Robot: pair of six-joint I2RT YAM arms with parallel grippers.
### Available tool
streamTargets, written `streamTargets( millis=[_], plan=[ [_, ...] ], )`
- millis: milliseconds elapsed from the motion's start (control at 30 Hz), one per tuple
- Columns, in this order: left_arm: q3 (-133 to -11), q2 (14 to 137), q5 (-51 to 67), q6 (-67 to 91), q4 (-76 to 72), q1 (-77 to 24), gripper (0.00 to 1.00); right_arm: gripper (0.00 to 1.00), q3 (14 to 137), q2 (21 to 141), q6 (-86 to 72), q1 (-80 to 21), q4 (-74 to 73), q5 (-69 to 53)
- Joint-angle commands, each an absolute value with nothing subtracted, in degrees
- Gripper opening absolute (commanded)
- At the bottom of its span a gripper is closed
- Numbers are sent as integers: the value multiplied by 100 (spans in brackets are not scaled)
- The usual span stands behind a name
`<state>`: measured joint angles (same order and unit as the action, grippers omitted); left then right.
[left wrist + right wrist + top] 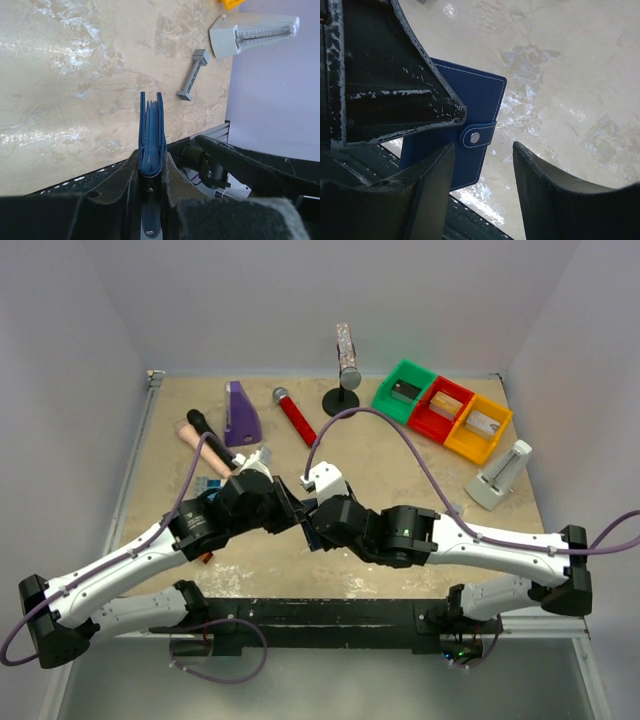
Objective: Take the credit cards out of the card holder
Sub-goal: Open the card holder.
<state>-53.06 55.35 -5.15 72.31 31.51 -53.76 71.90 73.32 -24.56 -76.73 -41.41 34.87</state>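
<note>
The card holder [151, 130], a dark blue folding wallet, stands edge-on above the table with my left gripper [151, 160] shut on its lower fold. In the right wrist view its flat face [470, 100] shows, with the snap tab [477, 136] fastened over the edge. My right gripper [484, 150] is open beside that tab; one finger is in front of the holder's lower corner, the other stands off over bare table. From above, both grippers meet at the table's middle, left [290, 508] and right [318, 522]. No credit cards can be made out.
At the back lie a purple wedge [241, 412], a black microphone [210, 437], a red microphone [295, 417] and a black stand [343, 390]. Green [405, 388], red [440, 408] and yellow [478, 427] bins sit back right, with a grey device [500, 475] nearby.
</note>
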Motion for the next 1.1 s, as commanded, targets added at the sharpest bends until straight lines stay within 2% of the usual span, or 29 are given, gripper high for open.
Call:
streamTargets(
  millis=[0,233,600,1067],
  plan=[
    [-5669,5502,-334,7286,2795,-5414,0,55,7672,7558,-2505,-7726,-4350,3682],
    [-5669,5502,-176,7321,2699,-5414,0,51,8111,7979,-2732,-7726,-4938,3929],
    [-5643,5344,-167,7339,2593,-5432,0,38,8420,8472,-2927,-7725,-5546,4043],
    [-5625,5080,-281,7339,2584,-5440,0,32,8341,8666,-3173,-7488,-5906,3832]
  ],
)
